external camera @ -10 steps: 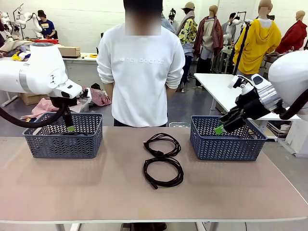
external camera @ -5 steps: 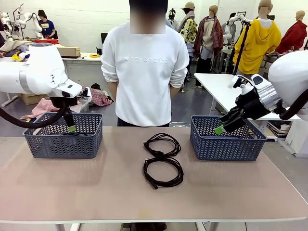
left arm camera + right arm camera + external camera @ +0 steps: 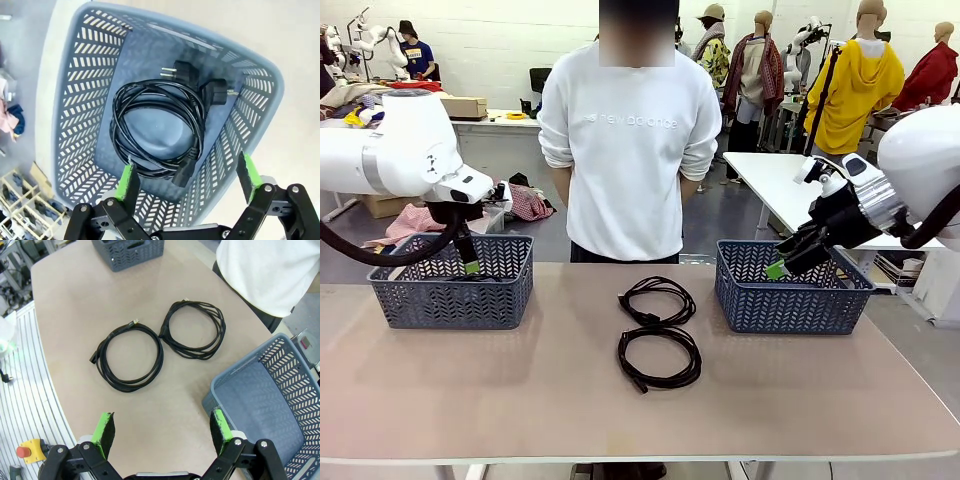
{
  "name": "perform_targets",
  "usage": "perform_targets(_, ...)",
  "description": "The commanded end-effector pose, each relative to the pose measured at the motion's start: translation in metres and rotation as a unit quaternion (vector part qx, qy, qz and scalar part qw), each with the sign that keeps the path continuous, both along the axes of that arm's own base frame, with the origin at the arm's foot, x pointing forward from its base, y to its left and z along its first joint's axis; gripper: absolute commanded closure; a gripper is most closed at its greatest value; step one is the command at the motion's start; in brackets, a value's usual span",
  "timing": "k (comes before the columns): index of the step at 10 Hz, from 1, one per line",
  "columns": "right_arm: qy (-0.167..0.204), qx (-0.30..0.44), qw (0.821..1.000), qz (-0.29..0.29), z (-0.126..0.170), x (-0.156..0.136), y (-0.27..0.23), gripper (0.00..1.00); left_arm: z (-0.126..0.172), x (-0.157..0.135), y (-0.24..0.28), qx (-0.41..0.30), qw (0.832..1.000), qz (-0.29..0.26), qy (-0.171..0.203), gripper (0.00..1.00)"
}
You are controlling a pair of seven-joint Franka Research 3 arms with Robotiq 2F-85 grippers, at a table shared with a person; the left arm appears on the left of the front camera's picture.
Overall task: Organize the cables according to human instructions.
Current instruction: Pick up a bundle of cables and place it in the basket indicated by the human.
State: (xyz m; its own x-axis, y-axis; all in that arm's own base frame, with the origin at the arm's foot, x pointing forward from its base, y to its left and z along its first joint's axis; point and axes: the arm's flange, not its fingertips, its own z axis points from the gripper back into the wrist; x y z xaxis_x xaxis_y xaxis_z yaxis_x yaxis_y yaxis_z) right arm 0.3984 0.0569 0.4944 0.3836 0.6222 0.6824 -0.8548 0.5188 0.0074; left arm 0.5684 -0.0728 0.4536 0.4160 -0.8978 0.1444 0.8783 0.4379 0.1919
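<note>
Cables on table: two black coils lay at the middle of the table (image 3: 470,390). The far coil (image 3: 657,300) lay toward the far edge, and the near coil (image 3: 660,357) lay just beside it on the near-edge side.
Cables in basket: a coiled bundle (image 3: 157,130) with chunky plug ends lay on the floor of the left basket (image 3: 75,100), which stood by the far edge toward the left corner. The bundle was two cords.
Right basket: the right basket (image 3: 295,380) stood by the far edge toward the right corner, and the part of its floor on view was bare.
Progress: judged partly done. Some cord was binned at the left, and both table coils were not yet sorted.
Left gripper: the left gripper (image 3: 186,172) hung above the left basket, fingers wide apart, holding and touching nothing.
Right gripper: the right gripper (image 3: 162,432) hovered over the right basket's near rim, fingers wide apart, holding nothing.
Person: the person (image 3: 630,150) stood at the far edge, arms drawn behind the body, giving no visible sign.
</note>
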Motion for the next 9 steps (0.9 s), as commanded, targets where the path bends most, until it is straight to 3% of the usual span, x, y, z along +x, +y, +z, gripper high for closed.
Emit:
perform_targets(1, -0.008, 0.015, 1.000, 0.007, 0.000, 0.003, 0.000, 0.00, 0.000, 0.000, 0.000, 0.000, 1.000, 0.001, 0.000, 0.00)
perform_targets(6, -0.008, 0.015, 1.000, 0.007, 0.000, 0.003, 0.000, 0.00, 0.004, -0.058, -0.073, -0.077, 0.996, 0.014, -0.041, 0.00)
perform_targets(9, -0.008, 0.015, 1.000, 0.007, 0.000, 0.003, 0.000, 0.00, -0.004, -0.096, -0.095, -0.127, 0.992, -0.017, -0.014, 0.00)
